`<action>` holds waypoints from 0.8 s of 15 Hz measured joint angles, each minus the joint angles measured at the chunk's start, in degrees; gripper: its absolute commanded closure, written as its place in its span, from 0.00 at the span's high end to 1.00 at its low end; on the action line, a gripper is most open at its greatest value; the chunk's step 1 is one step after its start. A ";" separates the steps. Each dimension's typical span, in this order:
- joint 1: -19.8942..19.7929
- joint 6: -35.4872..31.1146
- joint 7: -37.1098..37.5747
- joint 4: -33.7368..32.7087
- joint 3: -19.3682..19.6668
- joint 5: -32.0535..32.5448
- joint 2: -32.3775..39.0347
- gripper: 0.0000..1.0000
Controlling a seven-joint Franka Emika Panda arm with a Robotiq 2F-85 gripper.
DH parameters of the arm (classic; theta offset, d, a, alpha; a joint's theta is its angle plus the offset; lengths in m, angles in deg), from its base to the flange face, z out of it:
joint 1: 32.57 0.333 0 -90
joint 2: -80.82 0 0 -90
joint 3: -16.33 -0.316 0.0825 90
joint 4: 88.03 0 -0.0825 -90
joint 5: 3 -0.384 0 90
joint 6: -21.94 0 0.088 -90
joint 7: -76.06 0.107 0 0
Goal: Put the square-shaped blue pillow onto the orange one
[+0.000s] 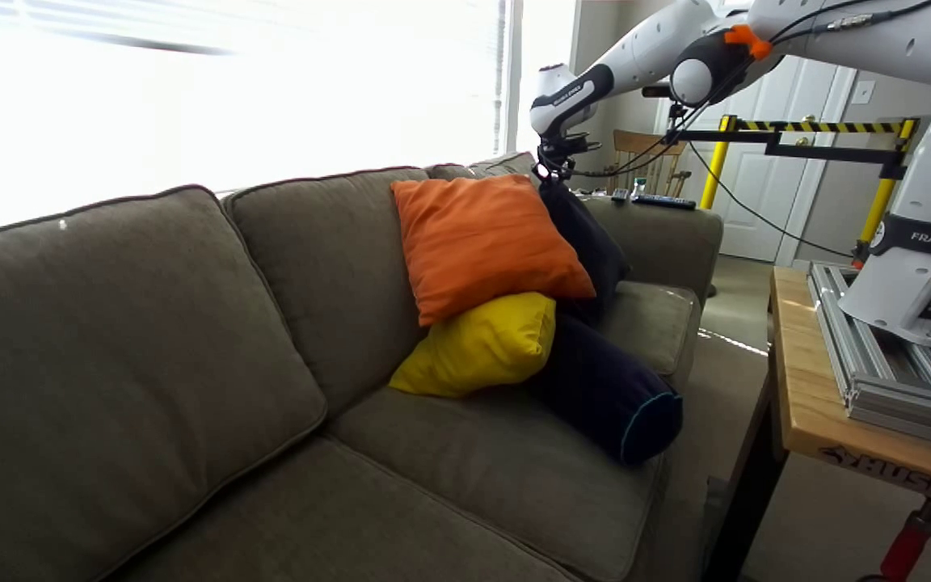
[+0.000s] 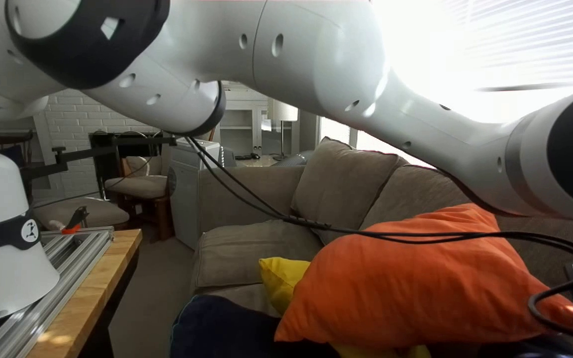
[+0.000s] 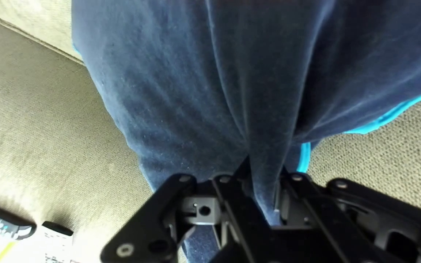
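I pinch a fold of the square blue pillow (image 3: pixel 181 87) in my closed tool (image 3: pixel 265 170), orange pillow (image 1: pixel 482 242) just beside it, yellow pillow (image 1: pixel 486 347) partly beneath the orange.

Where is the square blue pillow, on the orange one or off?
Off: in an exterior view, the gripper holds the blue pillow, partly hidden behind the orange pillow.

The taupe sofa (image 1: pixel 150 347) carries the lot! In an exterior view, square blue pillow (image 1: pixel 587 238) right below the end effector (image 1: pixel 553 176), its base hidden; lower left, yellow pillow (image 1: pixel 482 347) on the seat (image 1: pixel 449 469); lower right, navy bolster (image 1: pixel 595 384) there too; just left, orange pillow (image 1: pixel 482 242) against the backrest (image 1: pixel 320 242); right, remote control (image 1: pixel 665 203) on the armrest (image 1: pixel 659 238)!
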 measured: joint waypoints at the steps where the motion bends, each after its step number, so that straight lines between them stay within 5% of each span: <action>1: 0.05 0.02 0.36 0.00 0.51 0.00 -0.28 0.02; 12: 0.35 1.75 4.72 -0.01 5.60 -0.01 -4.39 0.02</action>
